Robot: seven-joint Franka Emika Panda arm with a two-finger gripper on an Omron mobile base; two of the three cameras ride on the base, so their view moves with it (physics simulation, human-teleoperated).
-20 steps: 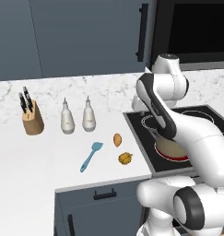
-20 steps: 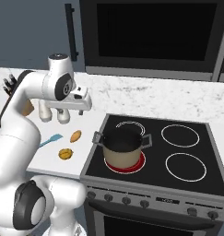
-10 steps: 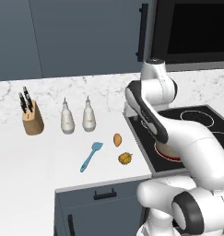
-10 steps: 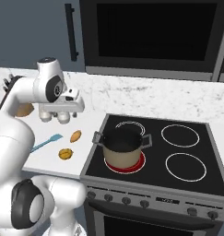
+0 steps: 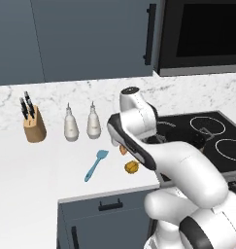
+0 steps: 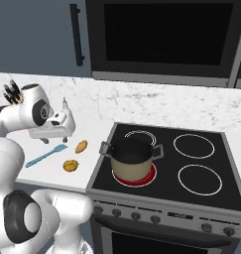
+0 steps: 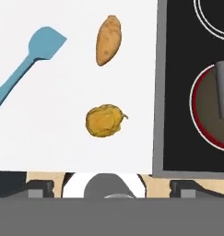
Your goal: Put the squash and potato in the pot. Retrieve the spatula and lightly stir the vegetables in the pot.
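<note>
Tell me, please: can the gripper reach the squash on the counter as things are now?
Probably yes. The squash lies alone on the bare counter, apart from the potato and spatula, with nothing over it.

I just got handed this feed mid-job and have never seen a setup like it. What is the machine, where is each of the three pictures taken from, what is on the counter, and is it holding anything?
The machine is a white robot arm on a driving base, in a simulated kitchen. Two pictures come from cameras on the base, behind the arm to its left and right. The third comes from a camera on the hand, looking down.

On the white counter lie a light blue spatula, an orange-tan potato and a lumpy yellow squash, all apart from each other. Further back stand a knife block and two white bottles. A tan pot sits on the glowing red burner of the stove.

The hand hangs above the vegetables; nothing appears to be held.
</note>
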